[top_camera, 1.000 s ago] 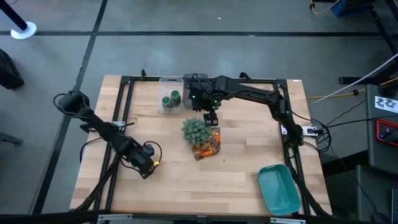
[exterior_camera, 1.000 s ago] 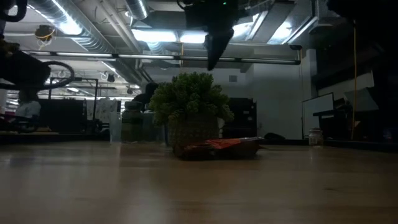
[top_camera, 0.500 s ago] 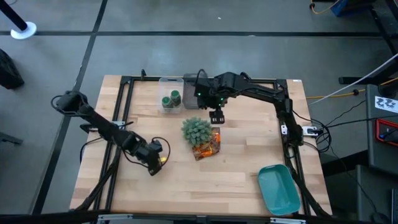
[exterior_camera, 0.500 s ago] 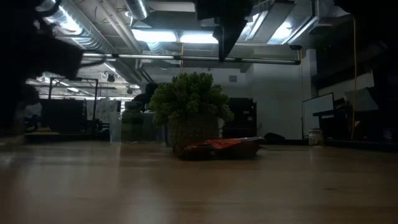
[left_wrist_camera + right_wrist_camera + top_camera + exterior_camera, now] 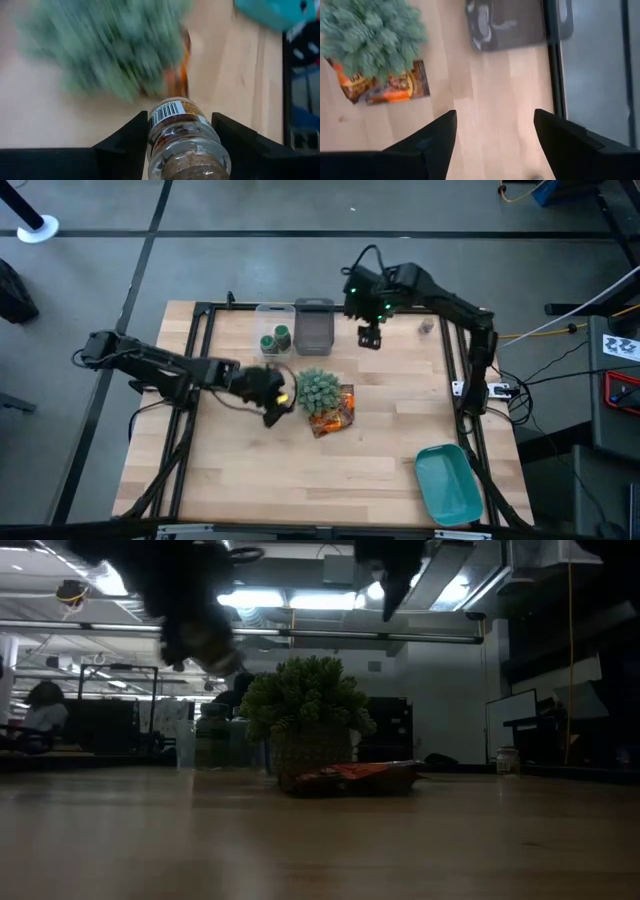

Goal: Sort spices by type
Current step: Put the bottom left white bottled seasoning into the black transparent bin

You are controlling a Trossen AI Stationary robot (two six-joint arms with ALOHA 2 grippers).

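Since the earlier frames, left gripper (image 5: 272, 393) has crossed to beside the spiky pale-green ball (image 5: 318, 389), clamped on a clear grey-brown spice jar (image 5: 186, 142). Right gripper (image 5: 371, 337), fingers spread and empty, has withdrawn. Judged next: carry the jar to the dark grey container (image 5: 314, 328).

The table (image 5: 300, 470) is pale wood, matt and smooth-grained. The jar (image 5: 186, 145) in the left gripper (image 5: 181, 142) is clear, glossy plastic or glass — with a paper barcode label. The packet (image 5: 335, 412) looks crinkled, shiny foil; the ball (image 5: 317, 389) — soft, spiky, matt.
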